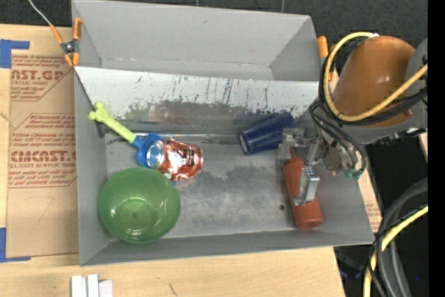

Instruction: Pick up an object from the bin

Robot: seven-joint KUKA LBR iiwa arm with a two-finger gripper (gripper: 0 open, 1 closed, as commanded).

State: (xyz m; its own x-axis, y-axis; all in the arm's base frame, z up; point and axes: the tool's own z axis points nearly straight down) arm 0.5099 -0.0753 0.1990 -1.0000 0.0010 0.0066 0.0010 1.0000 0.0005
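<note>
Camera view has the gripper (306, 181) low over a red cylinder (306, 213) lying by the right wall of the bin (236, 202). I cannot tell whether it is open or closed. Best to straddle the cylinder's middle, squarely across, before lifting.

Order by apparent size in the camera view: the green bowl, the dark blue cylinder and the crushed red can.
1. green bowl, clearly largest.
2-3. dark blue cylinder and crushed red can look about alike; I would not rank them.
</note>
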